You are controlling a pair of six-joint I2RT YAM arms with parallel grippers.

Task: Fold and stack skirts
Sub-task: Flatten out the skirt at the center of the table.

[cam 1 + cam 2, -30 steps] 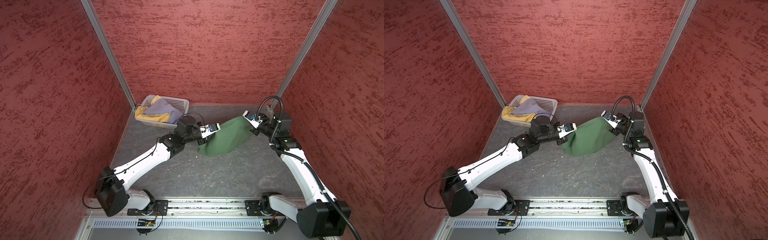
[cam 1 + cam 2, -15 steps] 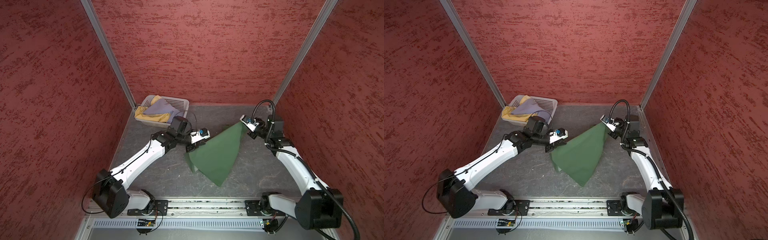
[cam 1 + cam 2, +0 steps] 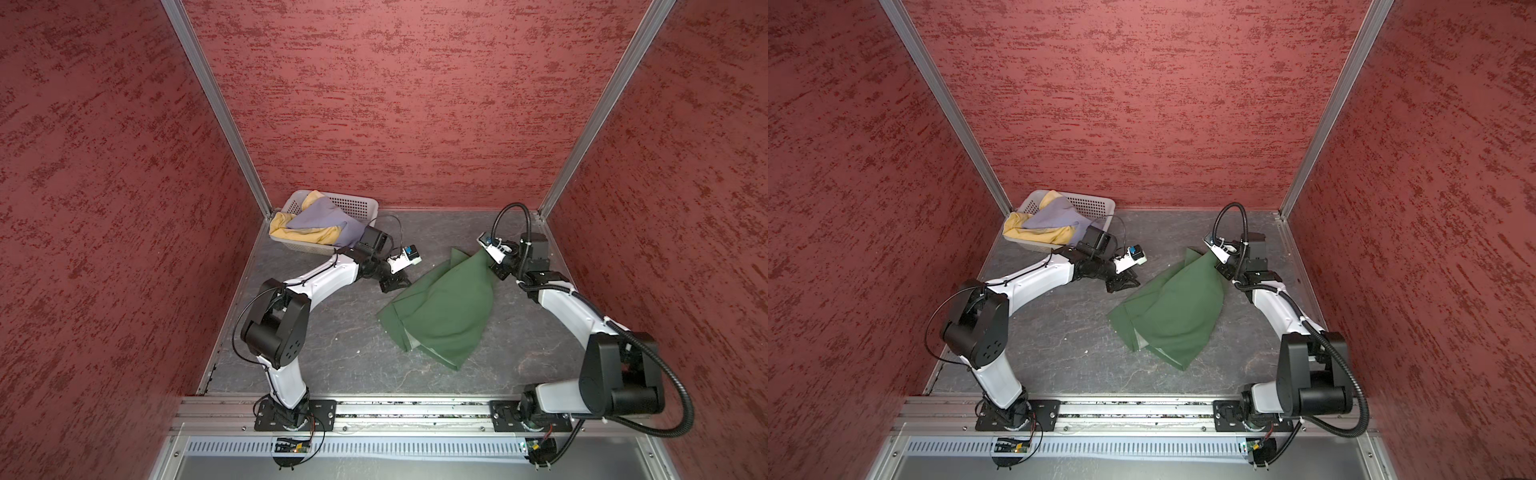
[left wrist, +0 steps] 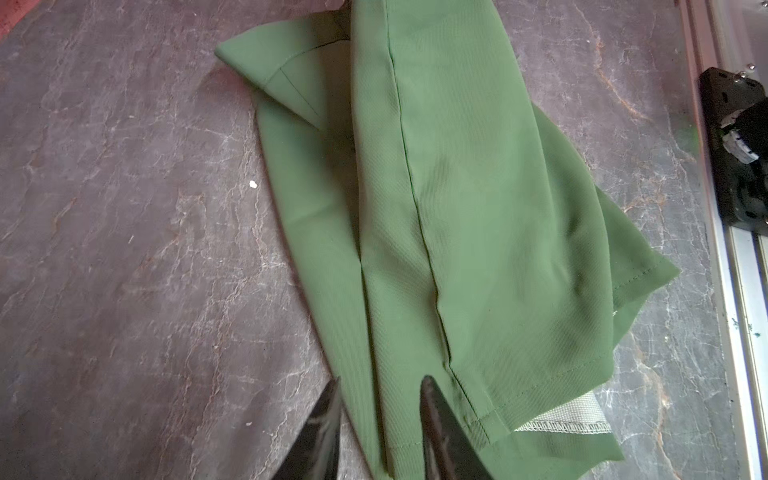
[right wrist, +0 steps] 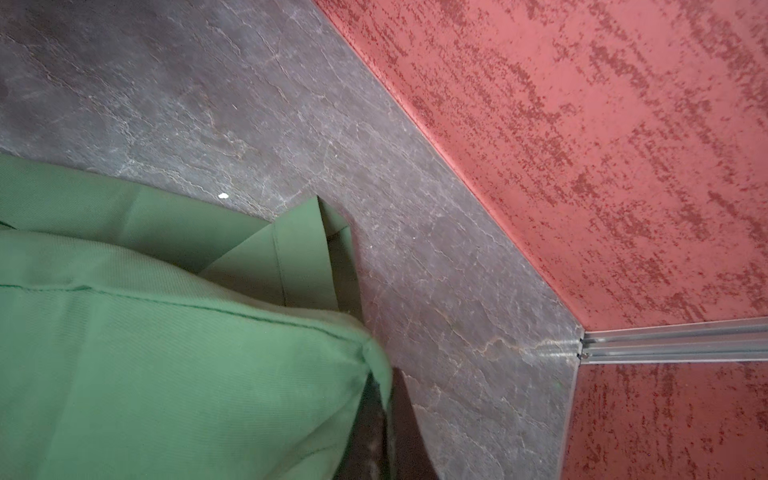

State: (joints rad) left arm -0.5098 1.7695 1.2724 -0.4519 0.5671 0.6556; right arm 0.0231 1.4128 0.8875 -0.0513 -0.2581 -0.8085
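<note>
On the grey bench (image 3: 332, 332) the dark green skirt (image 3: 440, 311) lies mid-bench, one corner lifted and pinched in the closed right pincer (image 3: 491, 260), while the left pincer (image 3: 395, 285) hovers part-open, empty, beside its edge.

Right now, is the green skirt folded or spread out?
Roughly folded: the skirt lies doubled on the table, layers overlapping unevenly, one corner pinched in the right gripper.

Green skirt (image 4: 478, 208): matt woven cloth, fine twill, stitched seams. Tabletop (image 4: 124, 208): grey, stone-look, veined, dull. Walls (image 3: 395, 104): rough red texture. Basket (image 3: 353, 203): white perforated plastic. Corner posts (image 3: 216, 104): brushed metal.
</note>
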